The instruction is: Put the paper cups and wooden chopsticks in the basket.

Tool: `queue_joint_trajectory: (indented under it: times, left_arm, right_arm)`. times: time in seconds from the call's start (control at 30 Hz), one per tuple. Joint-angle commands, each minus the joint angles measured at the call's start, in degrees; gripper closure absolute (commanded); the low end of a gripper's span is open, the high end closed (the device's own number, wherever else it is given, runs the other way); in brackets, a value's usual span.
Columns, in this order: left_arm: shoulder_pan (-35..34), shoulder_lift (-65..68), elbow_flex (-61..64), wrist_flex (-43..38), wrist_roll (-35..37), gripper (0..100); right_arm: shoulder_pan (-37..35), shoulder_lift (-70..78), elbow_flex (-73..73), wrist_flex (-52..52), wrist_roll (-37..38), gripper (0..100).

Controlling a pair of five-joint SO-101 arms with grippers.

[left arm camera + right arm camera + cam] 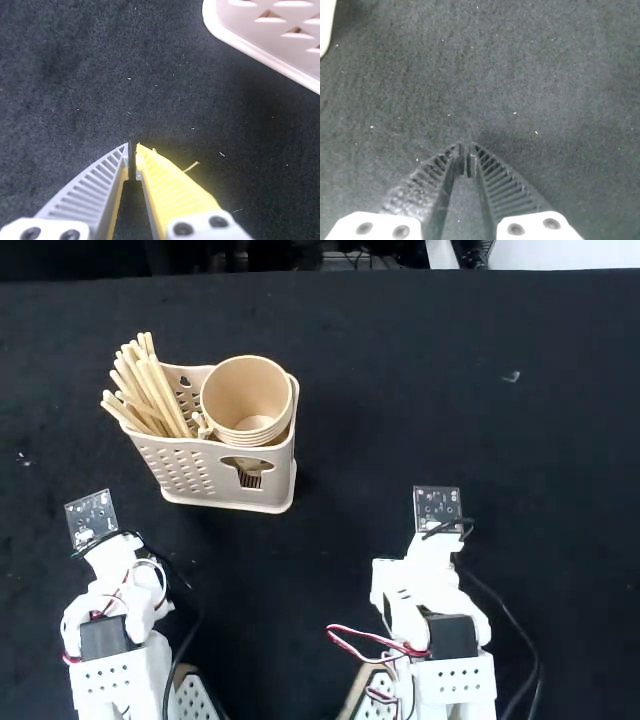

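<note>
A white perforated basket (215,475) stands on the black table, left of centre. A stack of tan paper cups (247,400) sits in its right half, and a bundle of wooden chopsticks (145,388) leans out of its left half. My left gripper (132,149) is shut and empty over the black cloth, folded back at the near left edge, with the basket's wall (265,35) close by. My right gripper (465,148) is shut and empty too, folded back at the near right. Both arms (110,610) (430,610) rest at their bases.
The black cloth (450,390) spreads over the whole table. A small pale speck (511,377) lies at the far right. Cables (360,640) trail beside the right arm's base.
</note>
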Motion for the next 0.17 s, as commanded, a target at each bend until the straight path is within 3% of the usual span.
queue_joint_trajectory:
  times: [0.0,0.13]
  left_arm:
    - [0.31,-0.62,1.27,0.35,-0.26,97]
    - [0.31,-0.62,1.27,0.35,-0.26,97]
  right_arm:
    - [0.44,-4.26,-0.13,0.18,-0.53,97.3]
    - [0.44,-4.26,-0.13,0.18,-0.53,97.3]
